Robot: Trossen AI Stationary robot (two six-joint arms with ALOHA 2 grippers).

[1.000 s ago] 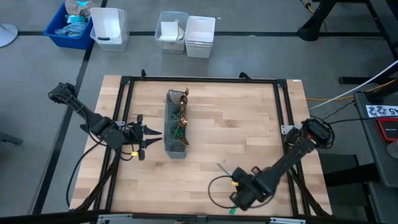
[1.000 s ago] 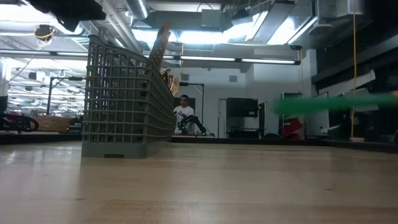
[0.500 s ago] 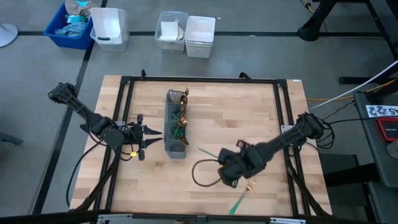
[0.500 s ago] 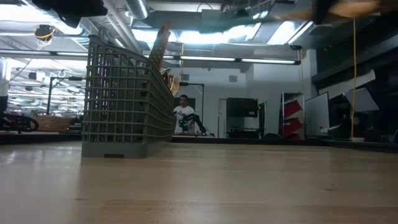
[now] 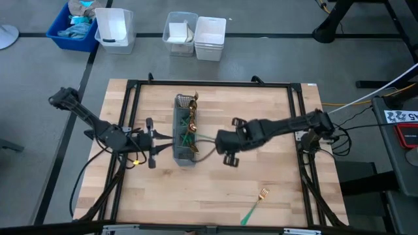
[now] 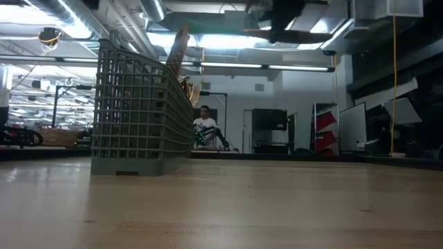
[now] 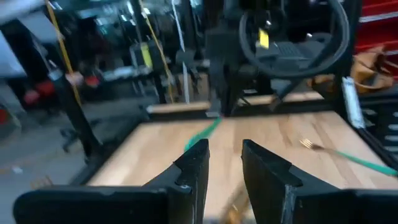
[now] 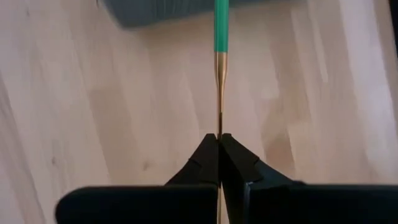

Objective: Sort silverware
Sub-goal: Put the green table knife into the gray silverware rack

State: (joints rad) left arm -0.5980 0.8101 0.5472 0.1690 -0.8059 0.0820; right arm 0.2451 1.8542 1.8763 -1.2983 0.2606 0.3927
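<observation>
A grey mesh caddy [image 5: 177, 149] stands left of the table's middle with several teal-handled, gold-headed pieces of silverware [image 5: 190, 125] upright in it. My right gripper [image 5: 217, 140] hovers just right of it, shut on one teal-handled piece [image 5: 205, 138] whose handle points at the caddy. Which kind of piece it is stays hidden. Another fork [image 5: 255, 204] lies on the table near the front edge. My left gripper [image 5: 167, 138] waits level beside the caddy's left wall, its fingers [image 7: 198, 163] open with nothing between them. My right gripper pinches the piece's thin gold neck [image 8: 219, 122] between its two fingertips. The fingers slant down from the table's right, and the piece lies roughly level across them. Its teal handle [image 8: 221, 25] sticks out from the tips toward the caddy [image 8: 155, 9]. The piece is lifted clear of the table.
Black frame rails [image 5: 209, 83] run along the table's edges. White bins [image 5: 209, 37] and a blue bin [image 5: 72, 29] stand on the floor beyond the far edge. Bare wood [image 5: 261, 117] lies right of the caddy. In the low view the caddy [image 6: 138, 111] stands at left.
My right gripper has risen from the table's near right part and swung toward the caddy, rolling its wrist and carrying the teal-handled piece clear of the wood. The fork near the front edge came into view as the arm left and has stayed put since.
</observation>
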